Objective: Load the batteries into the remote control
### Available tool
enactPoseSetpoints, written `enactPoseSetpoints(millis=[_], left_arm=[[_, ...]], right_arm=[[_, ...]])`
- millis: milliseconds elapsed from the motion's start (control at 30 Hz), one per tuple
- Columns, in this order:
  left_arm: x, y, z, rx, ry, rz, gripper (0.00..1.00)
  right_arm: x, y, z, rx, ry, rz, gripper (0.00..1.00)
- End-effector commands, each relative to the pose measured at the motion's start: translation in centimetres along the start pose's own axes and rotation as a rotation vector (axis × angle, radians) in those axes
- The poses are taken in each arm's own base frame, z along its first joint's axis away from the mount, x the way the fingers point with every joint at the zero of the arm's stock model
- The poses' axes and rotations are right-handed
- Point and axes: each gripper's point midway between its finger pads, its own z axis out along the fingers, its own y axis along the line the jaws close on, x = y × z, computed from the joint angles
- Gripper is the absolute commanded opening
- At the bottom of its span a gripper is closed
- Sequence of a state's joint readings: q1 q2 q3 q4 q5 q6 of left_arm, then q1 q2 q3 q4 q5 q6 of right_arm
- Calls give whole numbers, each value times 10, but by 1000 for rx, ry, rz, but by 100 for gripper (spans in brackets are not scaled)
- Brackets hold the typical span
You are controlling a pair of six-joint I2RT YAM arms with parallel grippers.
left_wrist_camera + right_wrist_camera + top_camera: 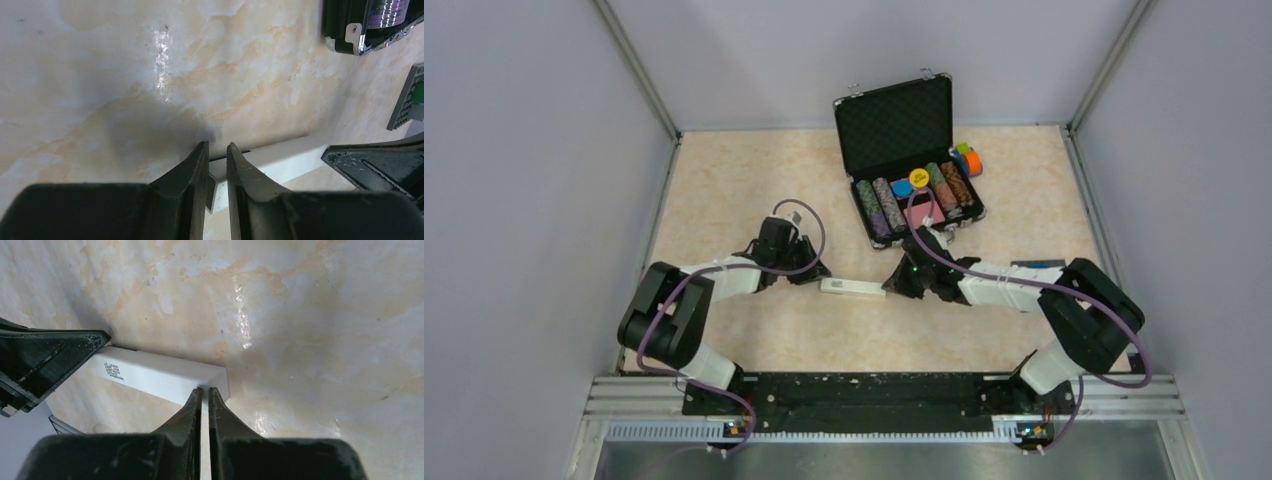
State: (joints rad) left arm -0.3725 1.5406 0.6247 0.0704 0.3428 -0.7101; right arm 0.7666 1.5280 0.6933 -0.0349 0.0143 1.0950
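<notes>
The beige marbled table (754, 190) is cut off at three sides by the grey walls. The left arm (714, 280) and right arm (1024, 290) reach in from 7 and 5 o'clock and meet mid-table. An open black case (894, 125) with rows of poker chips (889, 205) stands at 12 o'clock from them. Its near corner is partly hidden behind the right arm's cable.

The remote control (852, 287) lies flat between the two arms, a white bar running from 9 to 3 o'clock. From above, both of its ends are covered by the grippers. The left gripper (812, 272) is at the 9 o'clock end and the right gripper (896, 287) at the 3 o'clock end.

Only the wrist views show how the grippers are set. The left fingers (197, 170) are drawn in to a narrow slit, with the remote's white end seen through that slit, not gripped. The rest of the bar runs off behind the finger toward 3 o'clock. The right fingers (192, 405) are closed almost tip to tip, with nothing visible between them. Their tips sit at the corner of the remote's other end, and whether they press on it I cannot tell.

The left wrist view shows a grey studded plate (407, 100), cut off at 3 o'clock. The right wrist view shows the remote's small printed label (112, 371). The batteries cannot be made out in any view.
</notes>
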Motion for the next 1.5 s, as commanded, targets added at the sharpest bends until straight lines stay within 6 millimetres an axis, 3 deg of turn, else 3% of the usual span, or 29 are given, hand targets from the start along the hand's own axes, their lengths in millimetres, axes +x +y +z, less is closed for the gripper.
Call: enactPoseSetpoints(millis=[0, 100, 267, 433, 533, 667, 833, 1000, 1133, 1333, 1467], left_arm=[[61, 22, 0, -59, 192, -56, 0], [53, 17, -3, -56, 154, -49, 0], [21, 16, -14, -130, 49, -15, 2], [-25, 6, -35, -191, -90, 21, 20], [-55, -9, -52, -185, -167, 38, 30], [-88, -21, -87, -177, -279, 47, 38], [-109, -25, -149, -194, -438, 50, 42], [-111, -35, -206, -160, -565, 96, 61], [-108, -48, -238, -138, -618, 130, 78], [-101, -63, -267, -97, -660, 141, 85], [-98, -64, -273, -84, -686, 124, 85]], right_arm=[[30, 6, 18, -4, 87, 15, 0], [24, 18, 16, -21, 77, 25, 0], [7, 23, 6, 9, 13, 3, 2], [-17, 43, -19, -30, -70, -56, 30], [-32, 61, -37, -75, -123, -115, 41], [-43, 93, -58, -195, -147, -321, 45], [-28, 133, -71, -423, -74, -798, 53], [-19, 134, -53, -462, 9, -1115, 69], [-16, 127, -29, -437, 97, -1283, 80], [9, 98, -1, -355, 308, -1506, 83], [21, 93, 5, -376, 343, -1559, 83]])
